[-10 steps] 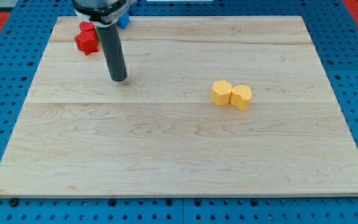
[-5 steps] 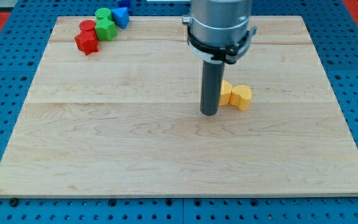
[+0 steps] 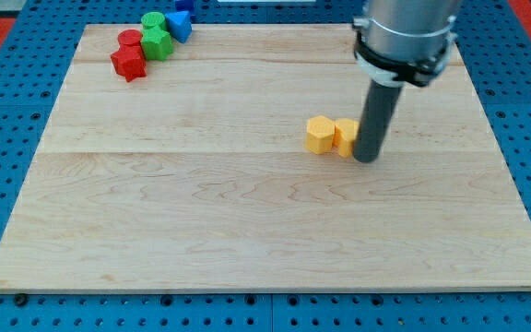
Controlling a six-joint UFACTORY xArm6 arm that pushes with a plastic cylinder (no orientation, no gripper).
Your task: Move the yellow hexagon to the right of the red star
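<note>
Barely begun: my tip (image 3: 367, 159) presses the second yellow block (image 3: 345, 136), which touches the yellow hexagon (image 3: 320, 135). No fingers here, only a rod. Red star (image 3: 128, 63) sits well apart, top left.

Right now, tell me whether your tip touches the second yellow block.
Cannot tell. In the camera view my tip overlaps the second yellow block beside the yellow hexagon, hiding any gap.

The yellow hexagon (image 3: 320, 135) is lying flat right of the bench's (image 3: 247, 221) middle, touching a second yellow block (image 3: 346, 136) on its right. The red star (image 3: 129, 63) is sitting well apart, near the bench's top-left corner.
</note>
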